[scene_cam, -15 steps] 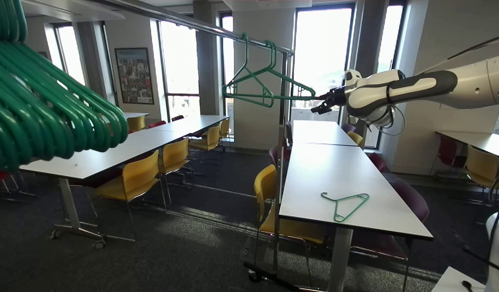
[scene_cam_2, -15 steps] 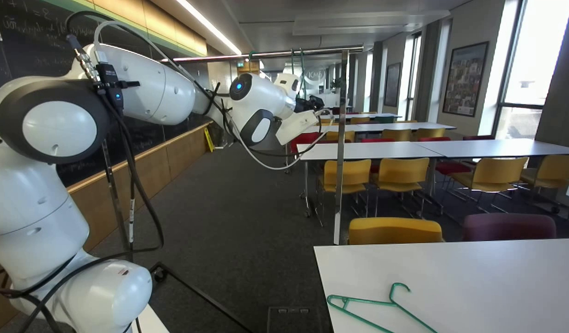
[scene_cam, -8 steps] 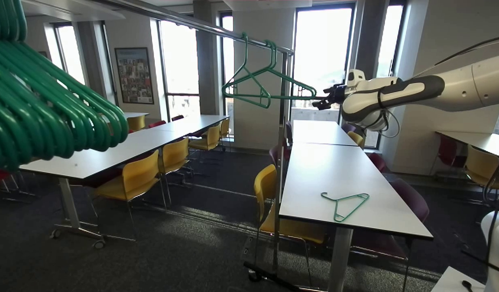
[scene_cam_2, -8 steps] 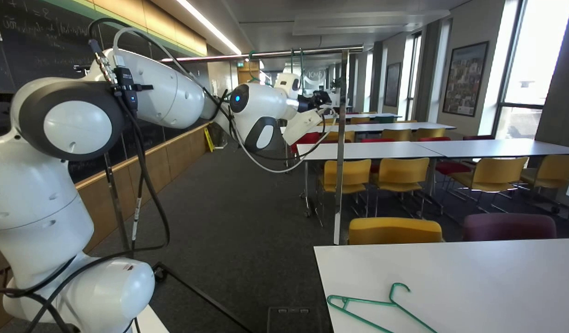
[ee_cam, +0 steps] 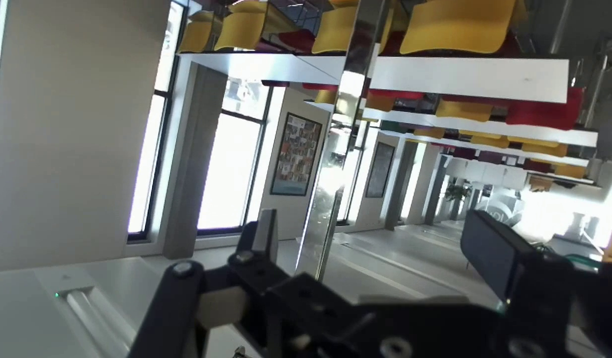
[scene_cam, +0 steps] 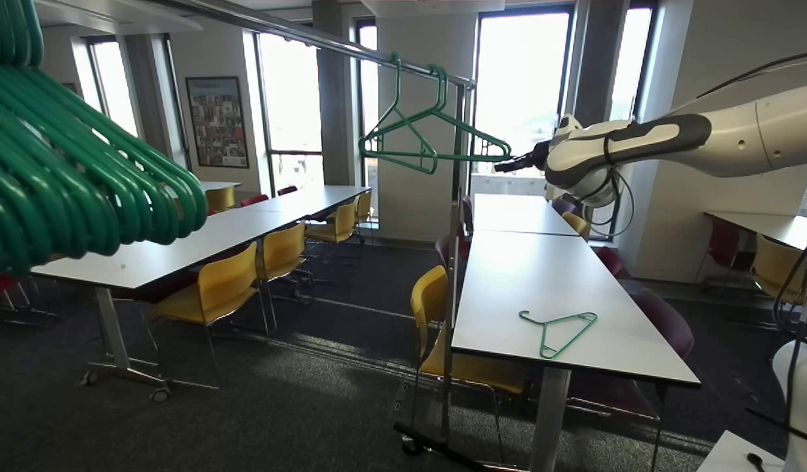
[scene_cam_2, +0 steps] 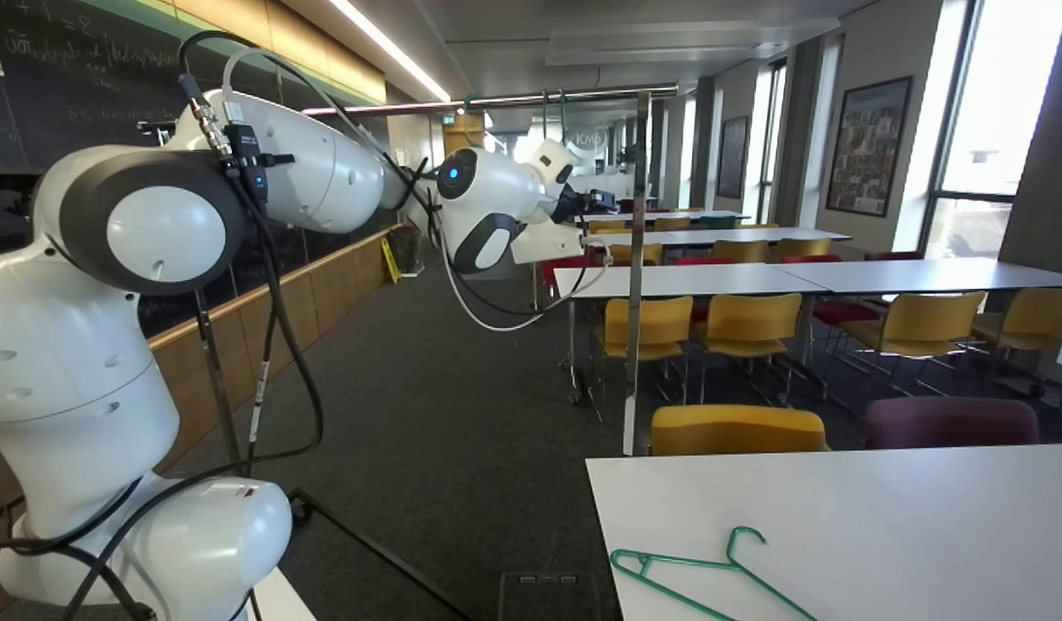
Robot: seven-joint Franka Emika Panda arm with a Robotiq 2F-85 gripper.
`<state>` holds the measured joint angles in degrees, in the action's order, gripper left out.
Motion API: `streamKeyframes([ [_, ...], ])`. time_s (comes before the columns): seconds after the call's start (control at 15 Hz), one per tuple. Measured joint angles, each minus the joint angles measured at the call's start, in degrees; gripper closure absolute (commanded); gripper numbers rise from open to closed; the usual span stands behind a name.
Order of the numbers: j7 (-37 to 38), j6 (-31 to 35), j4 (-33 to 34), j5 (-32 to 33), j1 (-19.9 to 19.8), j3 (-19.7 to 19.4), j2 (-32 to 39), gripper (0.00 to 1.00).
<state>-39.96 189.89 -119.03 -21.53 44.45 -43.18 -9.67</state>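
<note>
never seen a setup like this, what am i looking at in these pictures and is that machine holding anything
The white machine is a robot arm. Two pictures watch it from outside; the third is taken from its wrist, where everything appears upside down. The black gripper at its end works like a hand; its jaws stand open, with nothing held between them. A bunch of green hangers fills the foreground of an exterior view, and a few more hang from a metal rail, near the gripper as seen there. One more green hanger lies flat on a white table.
</note>
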Motion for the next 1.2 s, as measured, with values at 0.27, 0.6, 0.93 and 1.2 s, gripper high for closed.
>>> streamKeyframes([
  [0.27,5.9,-1.5,1.4,-2.9,4.3,-2.8,-0.2,0.00],
  [0.6,8.3,-1.6,2.7,-3.3,7.6,-6.0,-0.2,0.00],
  [0.93,8.3,-1.6,3.7,-3.3,11.0,-9.3,-0.3,0.26],
  [1.2,8.3,-1.6,3.7,-3.3,13.5,-11.8,-0.4,0.55],
])
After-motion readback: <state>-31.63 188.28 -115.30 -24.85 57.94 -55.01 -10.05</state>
